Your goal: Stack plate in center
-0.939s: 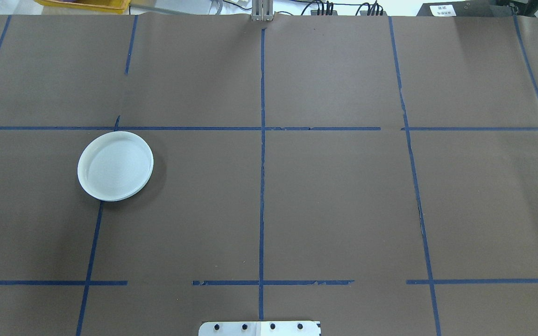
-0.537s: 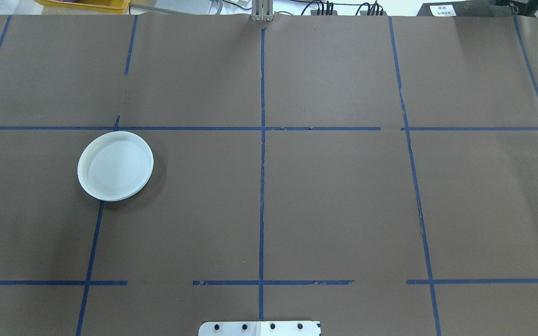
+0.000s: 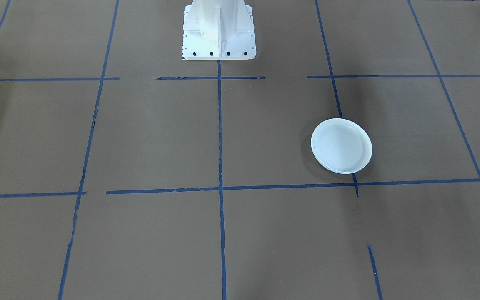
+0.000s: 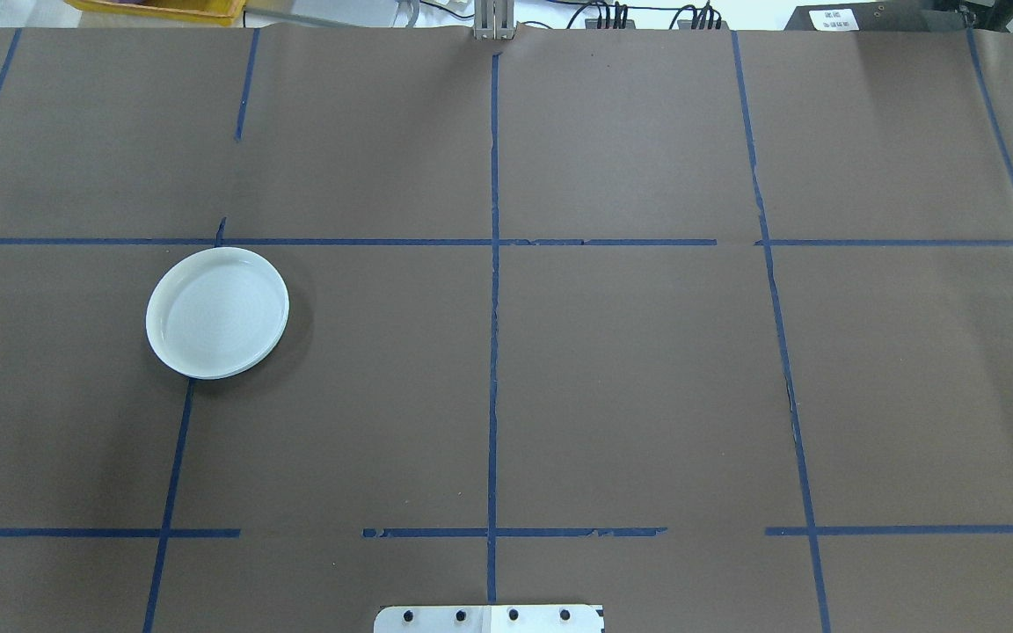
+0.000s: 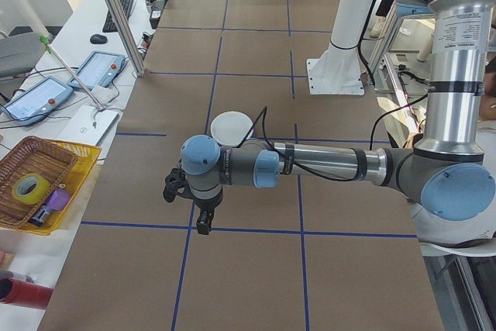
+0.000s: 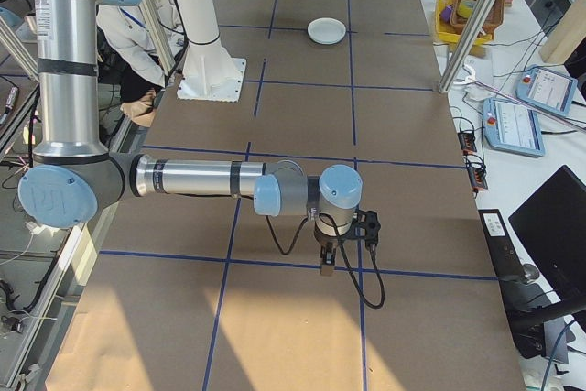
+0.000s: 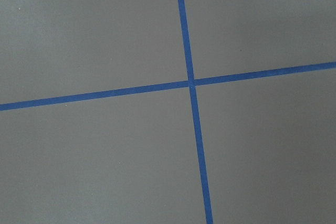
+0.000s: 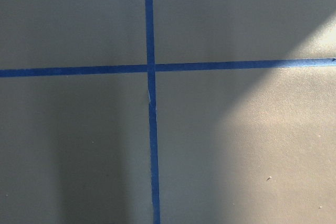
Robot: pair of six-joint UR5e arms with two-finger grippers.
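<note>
One round, shallow, pale bluish-white plate (image 4: 217, 312) lies on the brown paper in the robot's left half, well left of the middle tape line. It also shows in the front-facing view as the plate (image 3: 341, 146) and in the side views as the plate (image 5: 231, 127) and, far off, the plate (image 6: 327, 30). Its near rim looks doubled. The left gripper (image 5: 203, 226) hangs over a tape line, nearer the table's end than the plate. The right gripper (image 6: 325, 267) hangs at the far opposite end. Whether either is open or shut I cannot tell. Both wrist views show only tape crosses.
The white robot pedestal (image 3: 218, 29) stands at the table's robot-side edge. Off the table's far side sit a wicker basket (image 5: 35, 184) in a yellow tray and tablets (image 5: 97, 70). A monitor lies off the same side, toward the right end. A person (image 6: 133, 38) sits behind the robot.
</note>
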